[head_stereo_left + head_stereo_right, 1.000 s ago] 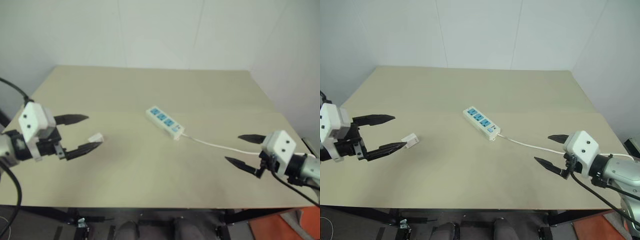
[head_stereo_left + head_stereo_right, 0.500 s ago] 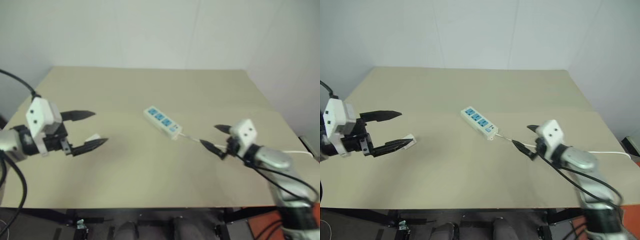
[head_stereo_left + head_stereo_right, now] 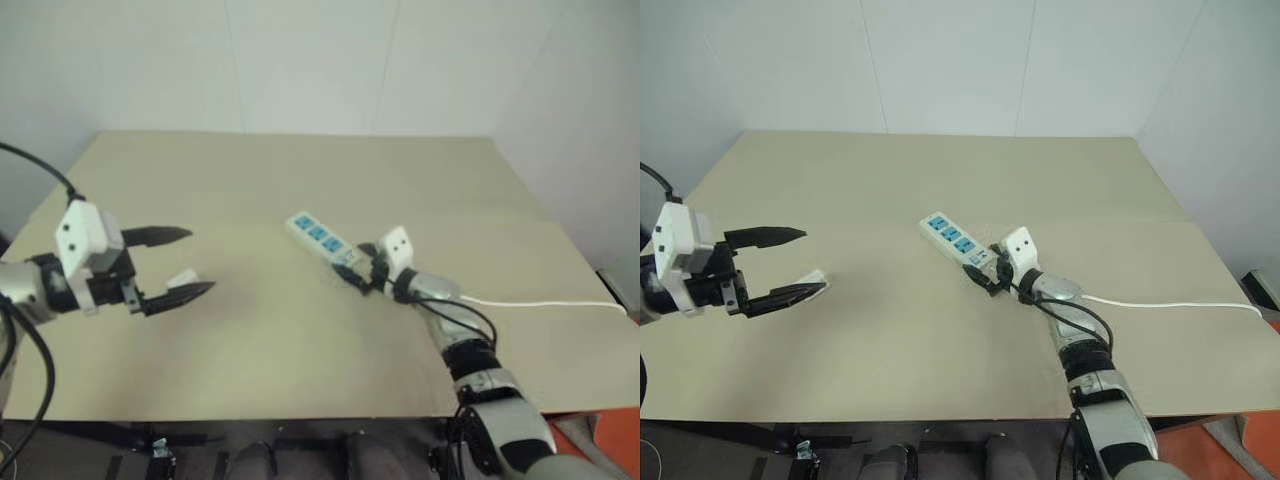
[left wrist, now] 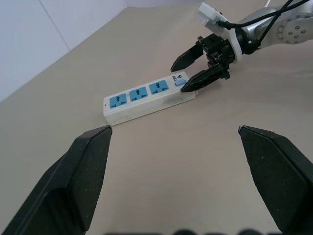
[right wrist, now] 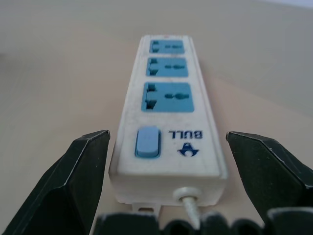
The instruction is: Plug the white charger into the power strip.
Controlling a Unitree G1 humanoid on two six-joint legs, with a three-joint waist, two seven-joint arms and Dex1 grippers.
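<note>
The table (image 3: pixel 300 350) is being occupied near its middle by the power strip (image 3: pixel 324 242), lying flat (switch end toward the right gripper (image 4: pixel 191 75)), whose spread fingers are being held around that end without clasping. The left gripper (image 3: pixel 178 264) is being held open, nothing gripped, above the white charger (image 3: pixel 183 279) lying on the table's left part.

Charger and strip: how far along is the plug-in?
Nothing is plugged yet. The white charger lies on the table, beside the open left gripper, unheld. In hand: the open right gripper straddles the switch end of the power strip, not closed. Left: brace strip, pick charger, insert.
</note>
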